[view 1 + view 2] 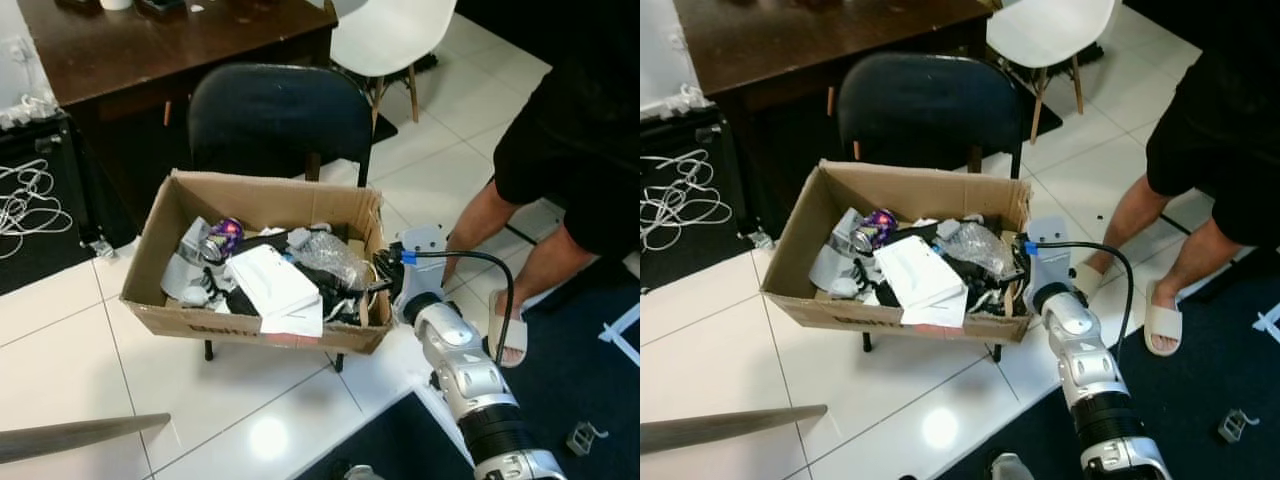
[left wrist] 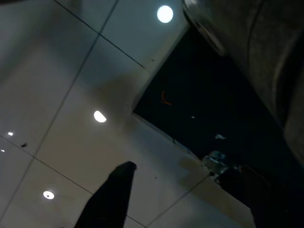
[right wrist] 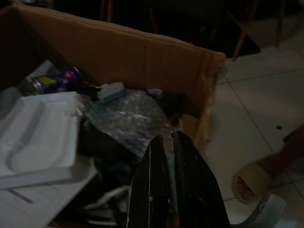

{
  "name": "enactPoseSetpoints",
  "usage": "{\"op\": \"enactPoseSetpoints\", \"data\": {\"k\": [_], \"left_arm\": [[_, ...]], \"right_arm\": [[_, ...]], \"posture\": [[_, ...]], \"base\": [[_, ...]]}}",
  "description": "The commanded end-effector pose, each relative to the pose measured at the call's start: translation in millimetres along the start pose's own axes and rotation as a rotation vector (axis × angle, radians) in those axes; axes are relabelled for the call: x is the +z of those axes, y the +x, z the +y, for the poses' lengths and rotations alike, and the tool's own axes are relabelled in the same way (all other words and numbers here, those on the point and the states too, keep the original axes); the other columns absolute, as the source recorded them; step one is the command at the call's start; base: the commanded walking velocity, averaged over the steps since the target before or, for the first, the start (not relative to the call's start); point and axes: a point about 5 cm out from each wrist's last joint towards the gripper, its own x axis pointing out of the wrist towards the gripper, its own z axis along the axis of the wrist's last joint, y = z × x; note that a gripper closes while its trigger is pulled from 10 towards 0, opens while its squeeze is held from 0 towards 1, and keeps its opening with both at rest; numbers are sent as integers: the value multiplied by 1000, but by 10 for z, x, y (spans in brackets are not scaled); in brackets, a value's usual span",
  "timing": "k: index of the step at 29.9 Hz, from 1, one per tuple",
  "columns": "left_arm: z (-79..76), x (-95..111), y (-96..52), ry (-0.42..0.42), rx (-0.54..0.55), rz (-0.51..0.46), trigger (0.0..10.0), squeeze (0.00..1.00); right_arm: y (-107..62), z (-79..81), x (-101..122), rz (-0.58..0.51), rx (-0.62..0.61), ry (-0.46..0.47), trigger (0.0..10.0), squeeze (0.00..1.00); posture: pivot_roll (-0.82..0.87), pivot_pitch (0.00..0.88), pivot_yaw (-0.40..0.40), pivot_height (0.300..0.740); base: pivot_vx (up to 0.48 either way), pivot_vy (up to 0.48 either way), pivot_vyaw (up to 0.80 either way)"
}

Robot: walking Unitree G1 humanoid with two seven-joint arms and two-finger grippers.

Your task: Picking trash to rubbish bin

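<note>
A cardboard box (image 1: pixel 260 190) stands on a black chair (image 1: pixel 280 115) and holds trash: a white foam tray (image 1: pixel 272 285), a purple can (image 1: pixel 225 236), crumpled clear plastic (image 1: pixel 335 258) and dark scraps. My right gripper (image 1: pixel 383 268) reaches over the box's right wall. In the right wrist view its fingers (image 3: pixel 185 180) are closed on a thin grey piece, tips just above the clear plastic (image 3: pixel 126 118). My left arm hangs idle over the floor; one black finger (image 2: pixel 111 194) can be made out.
A person stands close on the right, bare leg (image 1: pixel 480 220) and sandalled foot (image 1: pixel 508 330) beside my right arm. A dark desk (image 1: pixel 150 45) and white chair (image 1: pixel 390 35) stand behind the box. White cables (image 1: pixel 25 200) lie left. A dark rug (image 1: pixel 400 440) borders the white tiles.
</note>
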Motion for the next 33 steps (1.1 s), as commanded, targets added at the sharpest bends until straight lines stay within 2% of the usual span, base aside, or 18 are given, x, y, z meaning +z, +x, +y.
{"op": "enactPoseSetpoints", "data": {"k": [1,4,9,13,15,16,17,19,20,22,23,25,28,29,31,32,33], "left_arm": [[-304,-417,-90,21,-113,137,10000,0],[-273,-421,-95,22,-108,135,10000,0],[-225,-341,-75,20,-96,102,10000,0],[-220,-239,-47,-27,-90,53,10000,0],[-161,-166,-33,-59,-63,23,10000,0],[-24,-92,-31,-58,-6,-11,10000,0],[-24,-92,-31,-58,-6,-11,10000,0],[406,2,-102,-166,214,-93,10000,0],[406,2,-102,-166,214,-93,10000,0],[896,-11,-269,-317,447,-137,10000,0],[1032,-31,-333,-348,508,-145,10000,0],[1296,-118,-480,-552,616,-174,10000,0],[1402,-161,-547,-808,651,-250,10000,0],[1402,-161,-547,-808,651,-250,10000,0],[1274,-84,-449,-946,510,-328,10000,0],[1212,-49,-408,-978,450,-350,10000,0],[1078,18,-332,-993,343,-375,10000,0]], "right_arm": [[-54,-7,-73,34,9,-15,10000,0],[-60,-33,-69,37,8,-29,10000,0],[-65,-99,-40,44,18,-131,10000,0],[-65,-164,-1,40,5,-149,10000,0],[-69,-203,25,36,-5,-163,10000,0],[-71,-243,46,36,-15,-185,10000,0],[-71,-243,46,36,-15,-185,10000,0],[-77,-292,69,36,-24,-217,10000,0],[-77,-292,69,36,-24,-217,10000,0],[-82,-334,96,33,-33,-230,10000,0],[-85,-345,105,31,-36,-233,10000,0],[-82,-369,123,27,-42,-239,10000,0],[-74,-384,130,25,-49,-242,10000,0],[-74,-384,130,25,-49,-242,10000,0],[-70,-398,132,27,-59,-260,10000,0],[-68,-402,133,27,-62,-267,10000,0],[-67,-409,135,29,-64,-289,10000,0]], "posture": [[-249,506,-1,740],[-243,512,2,740],[-231,526,7,740],[-229,524,11,740],[-228,520,11,740],[-230,513,10,740],[-230,513,10,740],[-229,504,9,740],[-229,504,9,740],[-228,502,8,740],[-228,502,8,740],[-217,496,11,740],[-215,493,13,740],[-215,493,13,740],[-208,491,13,740],[-208,491,13,740],[-203,490,15,740]], "base": [[0,0,0],[0,0,0],[0,0,0],[0,0,0],[0,0,0],[0,0,0],[0,0,0],[0,0,0],[0,0,0],[0,0,0],[0,0,0],[0,0,0],[0,0,0],[0,0,0],[0,0,0],[0,0,0],[0,0,0]]}}
